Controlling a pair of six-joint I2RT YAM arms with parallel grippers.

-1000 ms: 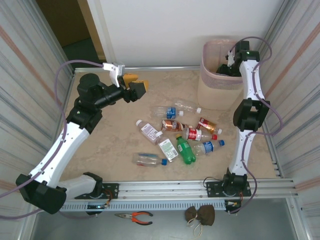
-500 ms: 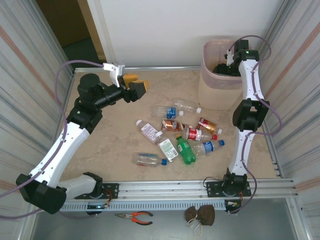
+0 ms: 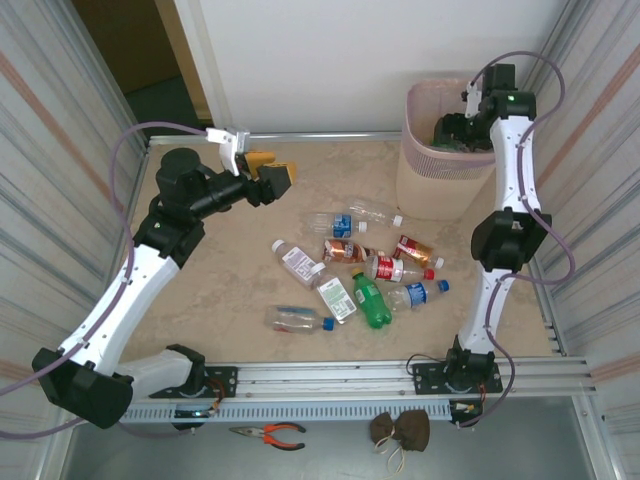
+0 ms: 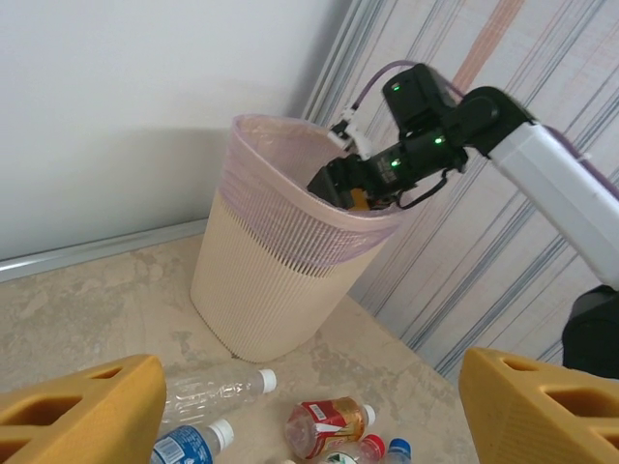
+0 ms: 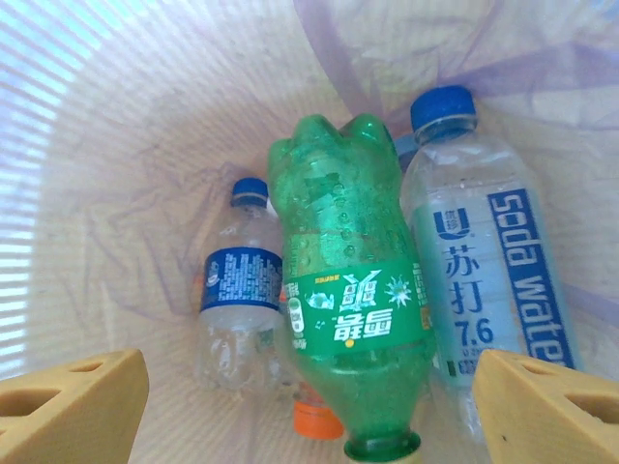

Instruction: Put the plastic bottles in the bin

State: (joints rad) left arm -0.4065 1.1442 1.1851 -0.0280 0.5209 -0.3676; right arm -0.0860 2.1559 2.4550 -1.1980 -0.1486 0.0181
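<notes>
- Though at least three bottles already lie in the tall pale pink plastic bin [image 3: 425, 190] at upper right of the top view, the job looks well under half done.
- Inside, per right wrist view: green plastic bottle [image 5: 353, 290] at ctr, neck down. A clear soda-water bottle w/ blue cap [image 5: 488, 261] is just beside it at right, and a small clear bottle w/ blue label [image 5: 240, 290] at left. An orange cap [image 5: 317, 422] peeks out beneath, poss. a 4th.
- right gripper [image 5: 309, 382] hangs over the bin mouth, fingers wide apart, clamped on nothing. The green bottle looks to be lying loose below them.
- left gripper [image 3: 270, 170] sits upper left of ctr above the beige stone-look bench [image 3: 220, 290]. Its fingers are apart and empty, and it is well apart from any bottle.
- Left to do: approx ten loose plastic bottles [image 3: 345, 250] lie flat in a cluster at ctr frame.
- Closest to the bin is a clear bottle w/ white cap [image 3: 372, 211], near its base.
- Judgement: about ten more pick-and-drop rounds needed.
</notes>
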